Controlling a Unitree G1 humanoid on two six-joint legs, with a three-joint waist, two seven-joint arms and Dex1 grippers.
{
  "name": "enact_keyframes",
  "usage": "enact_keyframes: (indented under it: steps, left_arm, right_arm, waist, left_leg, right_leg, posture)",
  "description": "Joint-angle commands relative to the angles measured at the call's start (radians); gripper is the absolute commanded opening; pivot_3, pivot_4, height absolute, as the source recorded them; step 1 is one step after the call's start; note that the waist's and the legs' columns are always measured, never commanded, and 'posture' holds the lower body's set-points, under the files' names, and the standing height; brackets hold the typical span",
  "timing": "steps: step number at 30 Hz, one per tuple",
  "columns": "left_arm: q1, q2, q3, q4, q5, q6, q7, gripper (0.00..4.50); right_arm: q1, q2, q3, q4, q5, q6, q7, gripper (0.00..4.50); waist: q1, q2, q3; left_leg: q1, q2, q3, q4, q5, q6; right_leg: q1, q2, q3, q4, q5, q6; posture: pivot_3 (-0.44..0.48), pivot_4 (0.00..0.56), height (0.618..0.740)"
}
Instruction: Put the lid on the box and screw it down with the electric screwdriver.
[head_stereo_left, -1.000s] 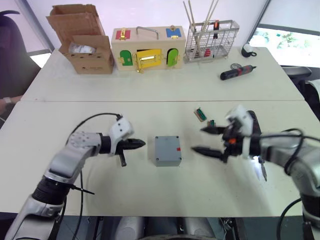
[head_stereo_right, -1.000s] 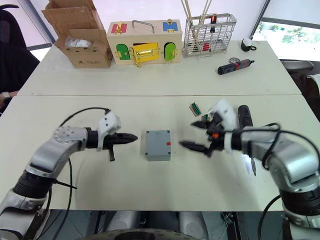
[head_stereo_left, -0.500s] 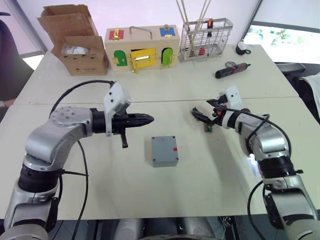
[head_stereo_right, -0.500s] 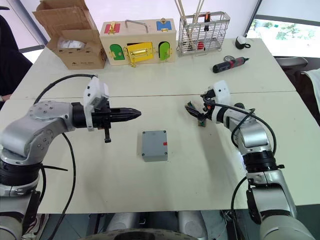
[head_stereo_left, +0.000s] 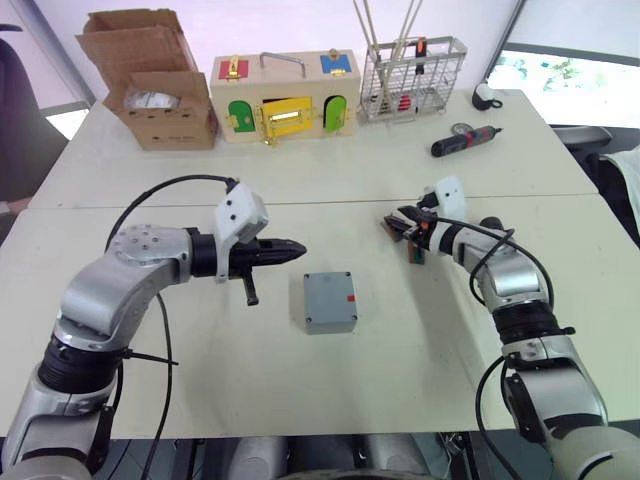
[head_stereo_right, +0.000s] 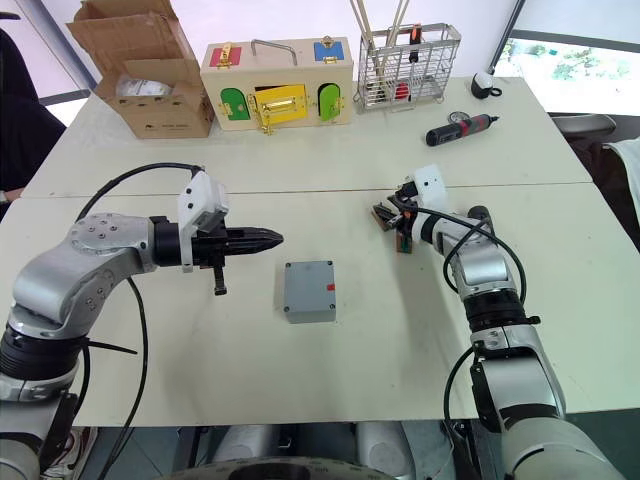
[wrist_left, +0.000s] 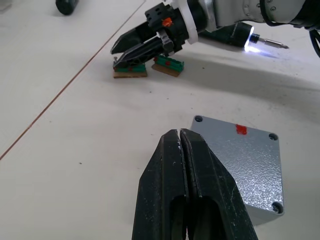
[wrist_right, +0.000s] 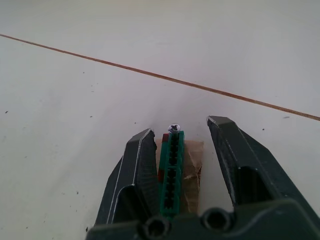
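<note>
Your right tool (wrist_right: 177, 137) stands apart astride a green screw strip (wrist_right: 171, 167); your left tool (wrist_left: 181, 137) is closed. The box (head_stereo_left: 330, 301), lid fitted, sits between both tools.

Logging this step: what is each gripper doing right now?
Left gripper: shut, empty, beside the grey square plastic box.
Right gripper: open, straddling a small green ribbed strip.

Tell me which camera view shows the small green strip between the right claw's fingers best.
The right wrist view: the green strip stands close up between the open right claw, a screw at its far end. The left wrist view shows it small and side-on, under that claw. The two eye views show it only as a tiny green piece on the table.
</note>
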Motion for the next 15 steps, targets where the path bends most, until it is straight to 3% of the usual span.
enact_keyframes:
  steps: [1,7,10,12,15]
  left_arm:
    - [0.001,0.01,-0.005,-0.011,0.009,-0.026,-0.004,0.0]
    - [0.006,0.009,-0.02,-0.004,0.022,-0.04,-0.005,0.0]
    - [0.01,0.014,-0.03,-0.004,0.036,-0.05,-0.007,0.0]
    - [0.014,0.014,-0.032,-0.005,0.039,-0.053,-0.008,0.0]
    - [0.018,0.014,-0.033,-0.01,0.041,-0.053,-0.008,0.0]
  right_arm:
    - [-0.025,0.008,-0.028,-0.016,-0.004,-0.022,-0.008,1.83]
    - [-0.025,0.02,-0.029,-0.018,-0.009,-0.022,-0.012,1.83]
    - [-0.029,0.023,-0.034,-0.011,-0.011,-0.028,-0.021,1.02]
    - [-0.031,0.024,-0.035,-0.01,-0.012,-0.029,-0.024,0.08]
    - [-0.029,0.027,-0.036,-0.012,-0.014,-0.028,-0.026,0.03]
  waist:
    - [0.0,0.0,0.0]
    - [0.0,0.0,0.0]
    - [0.0,0.0,0.0]
    - [-0.001,0.0,0.0]
    - [0.0,0.0,0.0]
  left_leg:
    - [0.0,0.0,0.0,0.0,0.0,0.0]
    - [0.0,0.0,0.0,0.0,0.0,0.0]
    - [0.0,0.0,0.0,0.0,0.0,0.0]
    - [0.0,0.0,0.0,0.0,0.0,0.0]
    - [0.0,0.0,0.0,0.0,0.0,0.0]
  right_leg:
    - [0.0,0.0,0.0,0.0,0.0,0.0]
    - [0.0,0.0,0.0,0.0,0.0,0.0]
    - [0.0,0.0,0.0,0.0,0.0,0.0]
    - [0.0,0.0,0.0,0.0,0.0,0.0]
    - [0.0,0.0,0.0,0.0,0.0,0.0]
  posture:
    - [0.0,0.15,0.74]
    - [0.0,0.15,0.74]
    - [0.0,0.15,0.74]
    - [0.0,0.15,0.74]
    - [0.0,0.15,0.74]
